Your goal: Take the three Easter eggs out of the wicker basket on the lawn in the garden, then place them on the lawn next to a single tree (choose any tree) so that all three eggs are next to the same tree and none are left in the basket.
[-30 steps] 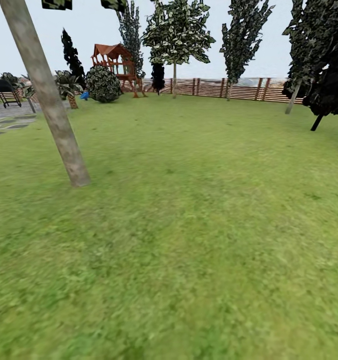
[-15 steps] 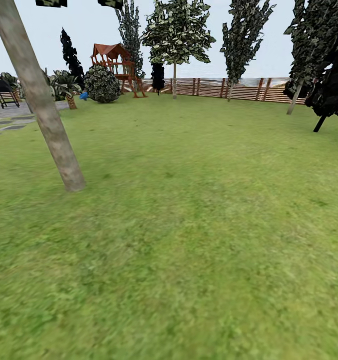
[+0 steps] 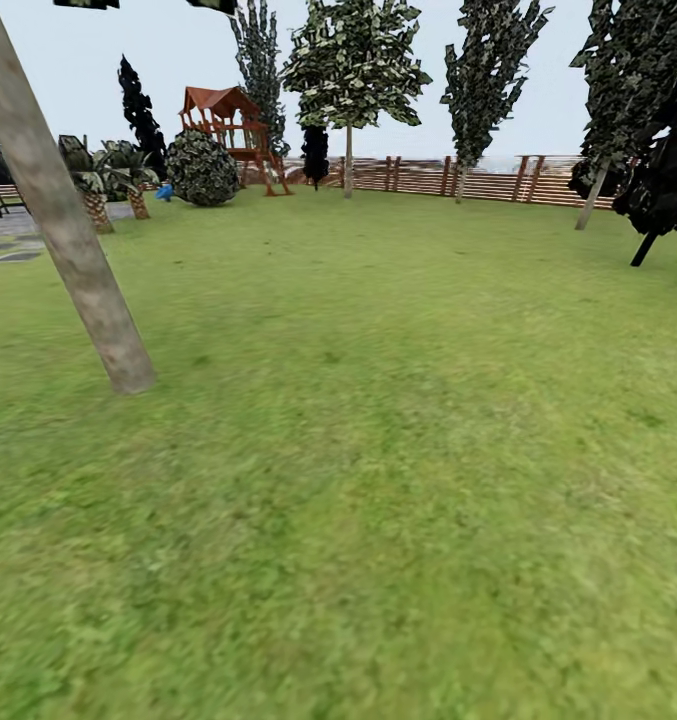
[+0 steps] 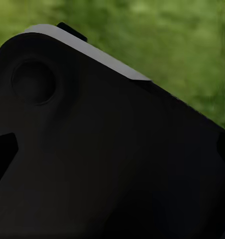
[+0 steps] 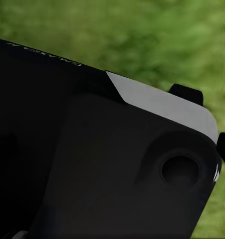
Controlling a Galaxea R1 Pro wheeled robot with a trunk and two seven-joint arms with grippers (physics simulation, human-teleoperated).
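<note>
Lawn of short green grass spreads across the garden. Near the robot, at left, a tree with a smooth pale trunk leans. Beyond stand more trees, a wooden play tower, two palms and a brown slatted fence. Both wrist views show a dark housing over blurred grass; whether either gripper is open or closed cannot be told.
</note>
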